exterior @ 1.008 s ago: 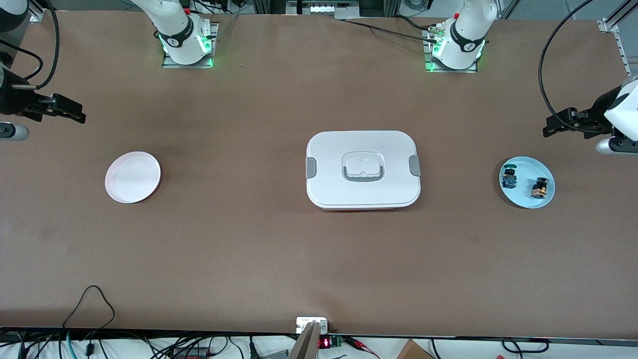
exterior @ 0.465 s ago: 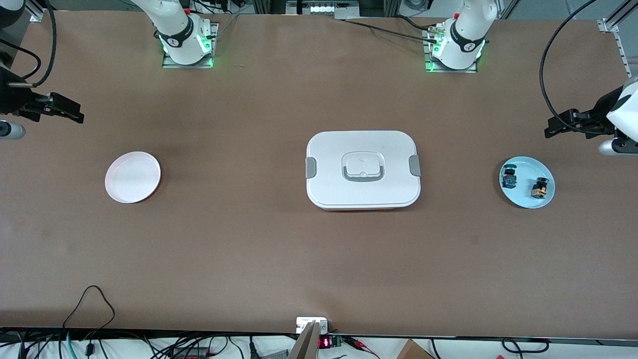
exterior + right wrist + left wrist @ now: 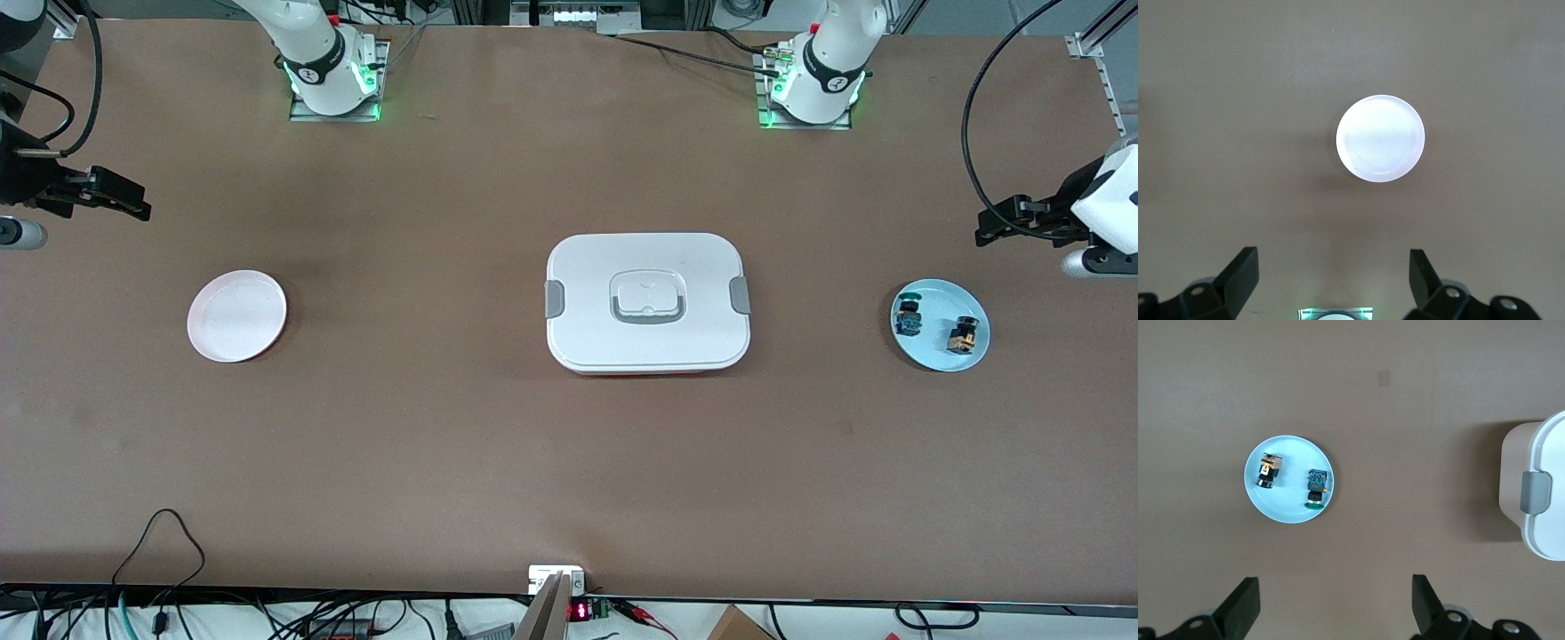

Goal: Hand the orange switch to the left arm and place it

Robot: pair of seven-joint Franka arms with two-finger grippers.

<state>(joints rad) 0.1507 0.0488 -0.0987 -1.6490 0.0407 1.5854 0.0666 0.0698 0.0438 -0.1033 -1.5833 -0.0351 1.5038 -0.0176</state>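
The orange switch (image 3: pixel 965 334) lies on a light blue plate (image 3: pixel 938 354) at the left arm's end of the table, beside a similar switch with a green cap (image 3: pixel 908 316). The left wrist view shows the orange switch (image 3: pixel 1269 471) on the plate (image 3: pixel 1290 510) too. The white box (image 3: pixel 647 302) stands at the table's middle, and its end shows in the left wrist view (image 3: pixel 1546 520). My left gripper (image 3: pixel 985 227) hangs open and empty over bare table beside the blue plate (image 3: pixel 1335 593). My right gripper (image 3: pixel 133 200) hangs open and empty at the right arm's end (image 3: pixel 1333 263).
A white plate with nothing on it (image 3: pixel 236 316) lies toward the right arm's end and shows in the right wrist view (image 3: pixel 1380 138). The right arm's lit base (image 3: pixel 1335 313) shows between that gripper's fingers. Cables run along the table's front edge (image 3: pixel 164 542).
The left gripper has drifted slightly toward its end of the table. The right gripper has shifted very little. The switches, plates and box have not moved.
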